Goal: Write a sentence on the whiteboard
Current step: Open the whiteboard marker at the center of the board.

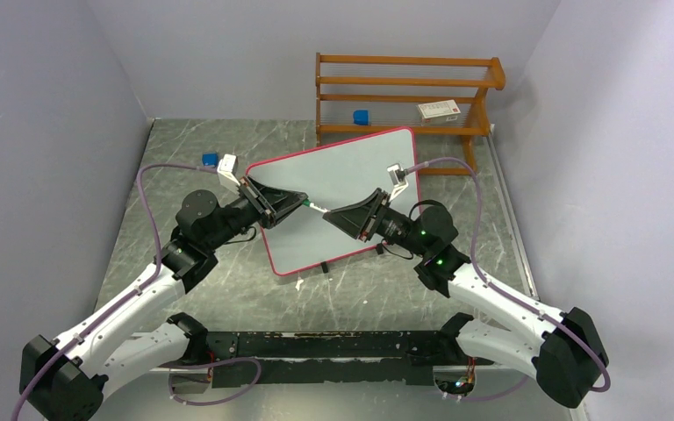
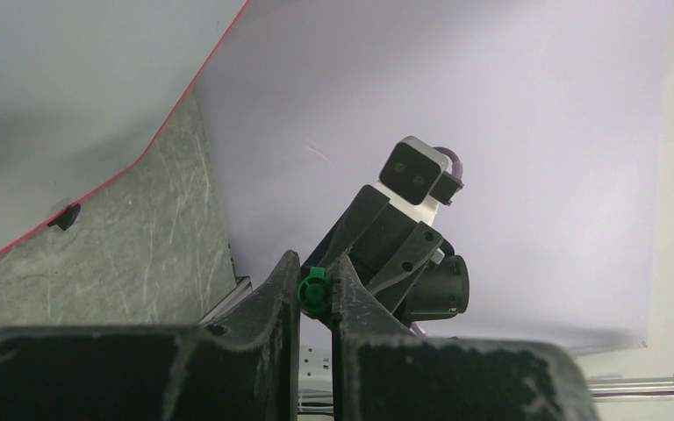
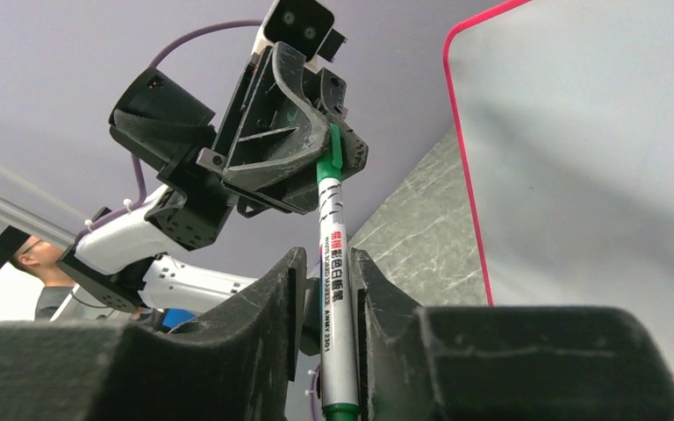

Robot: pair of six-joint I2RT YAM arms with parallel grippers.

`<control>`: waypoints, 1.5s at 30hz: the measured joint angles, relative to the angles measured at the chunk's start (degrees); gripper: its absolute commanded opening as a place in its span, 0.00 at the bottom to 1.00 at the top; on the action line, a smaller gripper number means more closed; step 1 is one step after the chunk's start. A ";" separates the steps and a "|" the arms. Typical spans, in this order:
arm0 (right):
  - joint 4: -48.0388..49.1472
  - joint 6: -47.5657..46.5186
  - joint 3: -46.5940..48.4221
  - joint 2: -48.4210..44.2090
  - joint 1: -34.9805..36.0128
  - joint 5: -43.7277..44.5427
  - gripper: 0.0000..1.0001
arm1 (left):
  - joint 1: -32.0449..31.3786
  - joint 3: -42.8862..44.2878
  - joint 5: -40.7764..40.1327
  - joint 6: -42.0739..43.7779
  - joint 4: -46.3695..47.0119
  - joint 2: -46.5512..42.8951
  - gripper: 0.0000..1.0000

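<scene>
Above the whiteboard [image 1: 342, 167], left hand [image 2: 314, 274] pinches the green cap [image 2: 313, 292]; right hand [image 3: 326, 260] flanks the marker [image 3: 334, 289], grip unclear. Weak hold: marker likely slips and drops.

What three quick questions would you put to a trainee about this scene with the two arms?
1. True or false: the whiteboard already carries writing.
2. Which part of the marker do the left fingers pinch? A) the green cap B) the white barrel C) nothing at all
3. Fill in: the blue cube at the back sits on a wooden ____.
Key: 1 false, the whiteboard's visible surface is blank; 2 A; 3 rack.
</scene>
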 measured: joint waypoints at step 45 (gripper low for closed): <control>-7.30 -4.70 -0.52 -9.01 -0.81 -1.99 0.00 | 7.50 -1.70 -5.38 -2.32 1.57 -3.61 0.05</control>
